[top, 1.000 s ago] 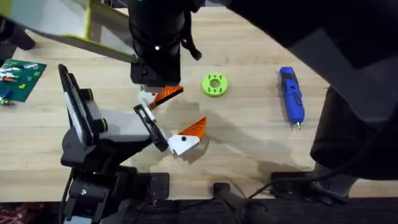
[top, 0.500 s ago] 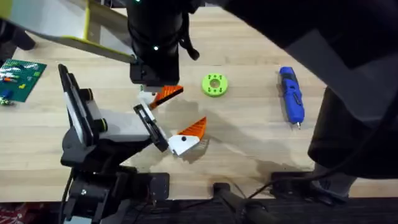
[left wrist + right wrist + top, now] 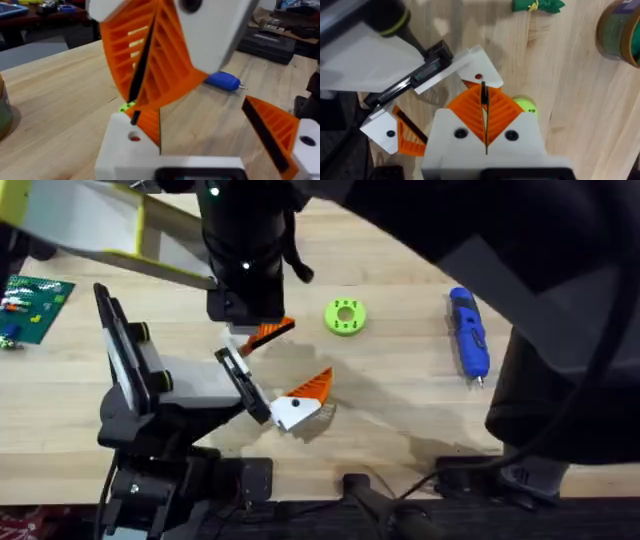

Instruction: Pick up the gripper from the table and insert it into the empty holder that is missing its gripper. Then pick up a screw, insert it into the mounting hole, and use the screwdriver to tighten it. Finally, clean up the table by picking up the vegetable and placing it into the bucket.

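Right gripper (image 3: pixel 484 100) reaching across to table centre, pads closed almost flat on each other, apparently pinching the gripper (image 3: pixel 477 70) by its orange wedge; left gripper's state not readable. White base of the gripper poking out just past the pads, mounting hole facing up, touching the tip of the holder (image 3: pixel 427 70). Holder a thin black bracket slanting out from the white-and-black hand on its stand; not seated yet, by the look of it. Just beyond the bracket, the matching finger (image 3: pixel 300 402) with the black dot, already mounted. Lime-green perforated disc (image 3: pixel 345 316) near the right gripper; screwdriver (image 3: pixel 468 335) well apart toward the right of the table (image 3: pixel 400 400). Vegetable (image 3: pixel 537 5) and bucket (image 3: pixel 620 30) lying farther off, apart from each other. Handling estimate: printed plastic, light and stiff, ribs giving grip but smooth white base likely slippery. Best held across the ribbed flanks, leaving base and hole free for bracket and screw. Thin bracket probably flexes if pushed off-axis.
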{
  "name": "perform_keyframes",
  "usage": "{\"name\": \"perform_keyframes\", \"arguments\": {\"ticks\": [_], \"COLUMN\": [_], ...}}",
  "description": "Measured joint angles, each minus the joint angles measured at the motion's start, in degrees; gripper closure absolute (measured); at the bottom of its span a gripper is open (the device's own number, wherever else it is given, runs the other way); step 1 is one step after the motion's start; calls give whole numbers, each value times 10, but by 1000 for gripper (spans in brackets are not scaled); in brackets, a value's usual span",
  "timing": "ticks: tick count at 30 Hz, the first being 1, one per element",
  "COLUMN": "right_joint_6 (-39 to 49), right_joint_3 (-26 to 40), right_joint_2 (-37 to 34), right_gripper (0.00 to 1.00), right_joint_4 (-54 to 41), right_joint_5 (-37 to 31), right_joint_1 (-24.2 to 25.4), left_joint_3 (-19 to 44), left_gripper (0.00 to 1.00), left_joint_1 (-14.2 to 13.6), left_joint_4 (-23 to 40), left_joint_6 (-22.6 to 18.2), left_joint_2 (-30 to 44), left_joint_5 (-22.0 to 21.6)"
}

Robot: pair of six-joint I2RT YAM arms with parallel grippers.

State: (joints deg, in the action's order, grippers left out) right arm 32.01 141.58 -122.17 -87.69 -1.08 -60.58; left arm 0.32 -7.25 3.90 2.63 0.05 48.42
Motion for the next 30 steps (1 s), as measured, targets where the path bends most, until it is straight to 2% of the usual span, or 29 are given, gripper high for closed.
{"name": "perform_keyframes", "arguments": {"ticks": [30], "right_joint_6": [0], "right_joint_3": [0], "right_joint_2": [-16], "right_gripper": [991], "right_joint_4": [-4], "right_joint_5": [8], "right_joint_1": [0], "left_joint_3": [0], "left_gripper": [14], "left_joint_1": [0], "left_joint_4": [0], "left_joint_6": [0], "left_joint_2": [0], "left_joint_5": [0]}}
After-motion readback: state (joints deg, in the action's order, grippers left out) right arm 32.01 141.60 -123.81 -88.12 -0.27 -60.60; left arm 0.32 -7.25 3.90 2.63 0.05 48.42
